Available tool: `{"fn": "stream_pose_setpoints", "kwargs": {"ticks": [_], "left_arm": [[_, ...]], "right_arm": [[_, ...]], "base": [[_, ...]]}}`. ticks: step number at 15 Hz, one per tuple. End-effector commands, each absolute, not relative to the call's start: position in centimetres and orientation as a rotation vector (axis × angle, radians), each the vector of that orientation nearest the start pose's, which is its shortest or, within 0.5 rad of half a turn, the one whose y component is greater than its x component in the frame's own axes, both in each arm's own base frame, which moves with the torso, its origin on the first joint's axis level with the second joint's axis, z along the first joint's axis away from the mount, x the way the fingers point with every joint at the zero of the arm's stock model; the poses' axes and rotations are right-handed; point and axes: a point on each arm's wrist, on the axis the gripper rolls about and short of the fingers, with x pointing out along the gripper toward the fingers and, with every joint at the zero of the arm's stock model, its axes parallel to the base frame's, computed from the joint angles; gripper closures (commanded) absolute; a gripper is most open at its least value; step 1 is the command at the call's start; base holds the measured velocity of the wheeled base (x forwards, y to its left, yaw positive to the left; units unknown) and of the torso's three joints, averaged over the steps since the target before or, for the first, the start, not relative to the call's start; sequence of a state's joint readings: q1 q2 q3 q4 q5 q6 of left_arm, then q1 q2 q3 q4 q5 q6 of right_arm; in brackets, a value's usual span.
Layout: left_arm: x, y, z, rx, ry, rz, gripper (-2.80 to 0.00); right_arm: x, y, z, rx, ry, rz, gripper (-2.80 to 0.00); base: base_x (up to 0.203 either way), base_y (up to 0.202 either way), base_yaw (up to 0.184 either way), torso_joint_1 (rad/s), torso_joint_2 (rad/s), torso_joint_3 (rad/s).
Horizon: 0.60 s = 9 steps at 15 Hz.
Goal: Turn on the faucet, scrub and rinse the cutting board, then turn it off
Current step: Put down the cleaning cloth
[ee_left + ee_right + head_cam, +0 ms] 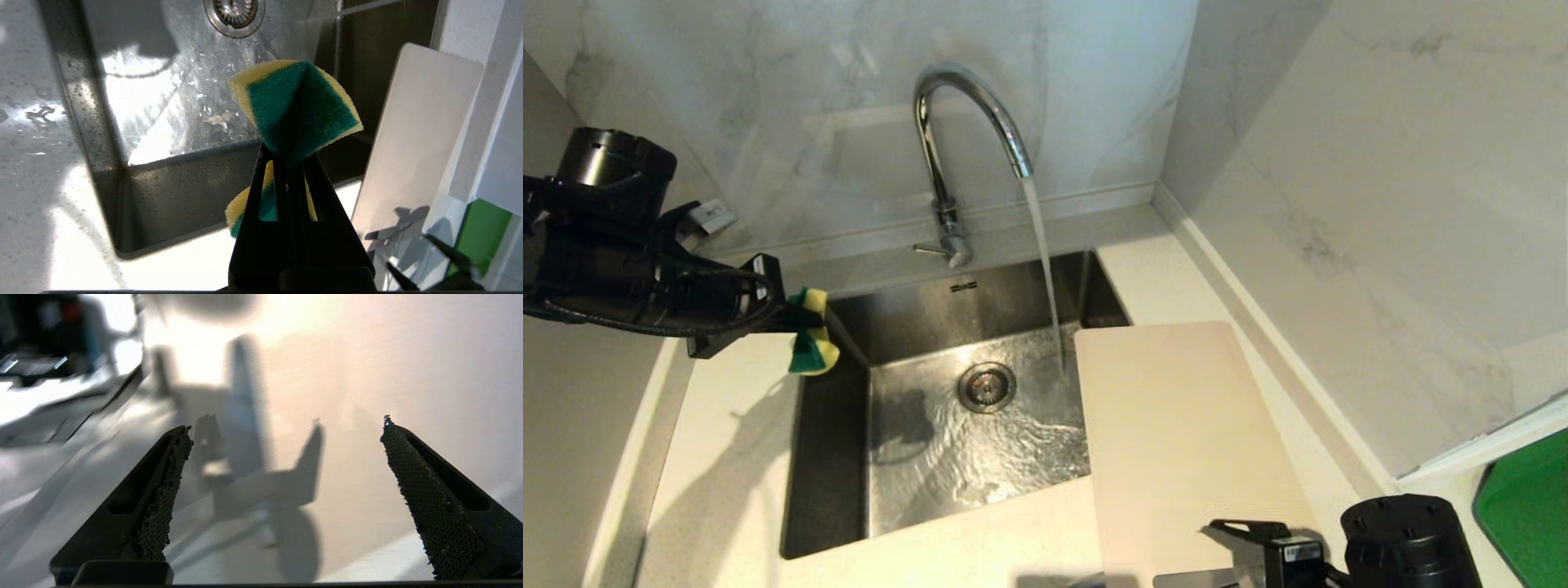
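Left pincer [288, 157] is clamped on the sponge [296, 106] beside the sink [833, 457] (ready for scrubbing, probably). Right pincer [286, 465] is spread wide over the cutting board [1176, 441], which is laid on the counter [735, 474] near the running faucet [964, 106].

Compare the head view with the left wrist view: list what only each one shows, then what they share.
Head view only: the faucet with water running from its spout into the sink, its small side lever, and the marble wall behind.

Left wrist view only: the left gripper seen close up, shut on the sponge so that it folds, and a second bit of sponge showing below the fingers.

Both: the sink with its drain, the cutting board lying on the counter beside the sink, the sponge and the left gripper's black fingers.
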State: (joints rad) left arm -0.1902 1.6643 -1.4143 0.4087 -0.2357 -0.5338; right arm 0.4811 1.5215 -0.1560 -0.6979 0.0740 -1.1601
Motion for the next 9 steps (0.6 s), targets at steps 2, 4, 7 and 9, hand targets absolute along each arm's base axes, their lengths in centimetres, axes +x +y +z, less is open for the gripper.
{"fn": "stream_pose_setpoints", "kwargs": {"ticks": [2,4,7,9], "left_arm": [[28.2,-6.4,27.4,-0.508,0.729,-0.208,0.00],[27.8,-6.3,27.7,-0.507,0.722,-0.207,0.00],[27.5,-6.2,27.9,-0.509,0.722,-0.207,0.00],[27.3,-6.2,27.9,-0.508,0.723,-0.205,0.00]], "right_arm": [[16.6,8.9,11.6,-1.164,0.127,0.762,-2.80],[17.5,9.3,13.4,-1.118,0.070,0.717,-2.80],[18.6,9.9,15.7,-1.037,0.008,0.664,-2.80],[19.0,10.1,16.4,-0.983,-0.009,0.661,0.00]], "base": [[0.000,0.000,0.000,0.000,0.00,0.000],[0.000,0.000,0.000,0.000,0.00,0.000],[0.000,0.000,0.000,0.000,0.00,0.000],[0.000,0.000,0.000,0.000,0.00,0.000]]}}
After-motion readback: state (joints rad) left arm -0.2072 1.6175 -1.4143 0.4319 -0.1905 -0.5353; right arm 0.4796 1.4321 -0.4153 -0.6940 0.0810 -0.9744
